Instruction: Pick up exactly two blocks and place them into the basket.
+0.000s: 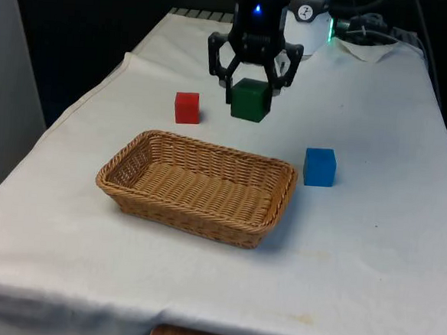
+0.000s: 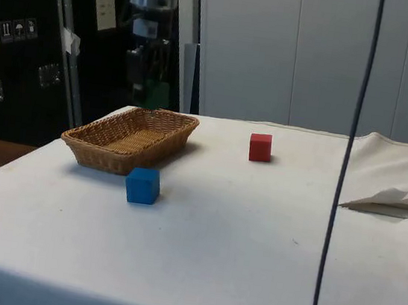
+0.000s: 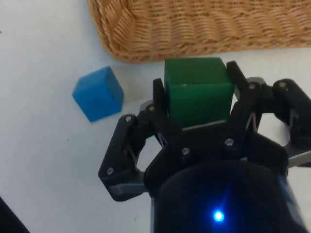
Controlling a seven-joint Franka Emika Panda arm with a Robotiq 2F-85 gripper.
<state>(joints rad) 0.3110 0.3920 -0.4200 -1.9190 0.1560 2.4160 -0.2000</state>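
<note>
We are holding the green wooden cube [image 1: 250,100] clamped between the fingers of our black two-finger gripper [image 1: 252,81], lifted above the cloth behind the woven wicker basket [image 1: 128,161] (no block inside yet), presumably for carrying over its rim.

No words or numbers you could read, small pictogram stickers on the dark cabinet [image 2: 9,31] behind the basket [image 2: 132,139], their symbols too small to tell
</note>
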